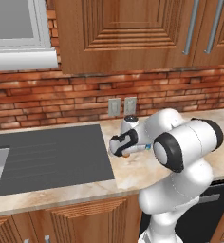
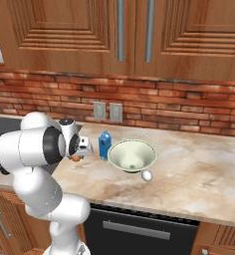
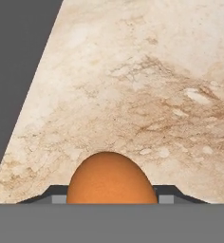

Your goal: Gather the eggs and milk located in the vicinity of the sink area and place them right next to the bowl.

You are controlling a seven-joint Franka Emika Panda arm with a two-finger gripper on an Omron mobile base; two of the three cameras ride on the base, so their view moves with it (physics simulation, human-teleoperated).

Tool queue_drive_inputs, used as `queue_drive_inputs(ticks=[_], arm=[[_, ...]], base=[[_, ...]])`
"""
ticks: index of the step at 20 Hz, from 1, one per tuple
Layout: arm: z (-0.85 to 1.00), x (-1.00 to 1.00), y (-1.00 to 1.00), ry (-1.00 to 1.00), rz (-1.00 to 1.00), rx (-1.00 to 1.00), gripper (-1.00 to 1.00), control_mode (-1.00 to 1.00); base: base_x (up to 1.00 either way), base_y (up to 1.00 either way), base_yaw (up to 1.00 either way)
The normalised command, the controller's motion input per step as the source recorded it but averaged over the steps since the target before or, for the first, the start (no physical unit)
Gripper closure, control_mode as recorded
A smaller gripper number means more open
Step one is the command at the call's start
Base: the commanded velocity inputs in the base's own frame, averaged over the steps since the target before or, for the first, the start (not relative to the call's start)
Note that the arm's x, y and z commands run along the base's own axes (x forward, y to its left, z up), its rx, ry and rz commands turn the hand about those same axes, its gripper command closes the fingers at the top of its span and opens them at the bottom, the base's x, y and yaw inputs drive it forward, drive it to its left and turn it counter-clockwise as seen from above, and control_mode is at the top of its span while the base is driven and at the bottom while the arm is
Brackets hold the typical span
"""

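The small orange-brown egg [image 3: 109,178] sits on the pale marbled stone tabletop [image 3: 147,95], just beside the edge of the big dark grey sink [image 1: 47,156]. In the hand view it is right between the two dark fingers [image 3: 167,193], low down and in the middle. From the base views a bit of orange peeks out under the robot's hand [image 1: 126,153].

An egg is light, so it takes little force to lift. But it is hard, smooth and round, so it can slip out or roll away. The shell is thin too, and it would probably crack if squeezed hard. I think the best place to hold it is across its fat middle, one finger on each side, with a soft squeeze. A hold near the pointy end would likely let it pop out.

The fingers stand partly closed, one on each side of the egg. I cannot tell if they touch the shell or have a real hold on it.

Further along the tabletop stands the small blue milk carton [image 2: 105,144] with its peaked top. It is upright, just beside the wide pale greenish-cream bowl [image 2: 133,155]. A small white egg [image 2: 147,175] lies close in front of the bowl. So it looks like only the orange-brown egg is left to bring over.

Behind it all is a red brick wall [image 2: 179,107].
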Motion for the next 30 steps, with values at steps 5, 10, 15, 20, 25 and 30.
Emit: queue_drive_inputs(ticks=[5,10,15,20,25,30], arm=[[0.43,-0.59,-0.22,0.0,0.0,0.0,1.0,-1.0],[0.46,-0.56,-0.31,0.0,0.0,0.0,1.0,-1.0],[0.65,-0.48,-0.36,0.03,0.0,0.0,1.0,-1.0],[0.54,-0.36,-0.52,0.06,0.0,0.0,1.0,-1.0],[0.18,-0.34,-0.77,0.03,0.0,0.0,1.0,-1.0],[0.0,-0.12,-0.99,0.0,0.01,0.0,1.0,-1.0]], base=[[0.0,0.0,0.0],[0.0,0.0,0.0],[0.0,0.0,0.0],[0.0,0.0,0.0],[0.0,0.0,0.0],[0.0,0.0,0.0]])
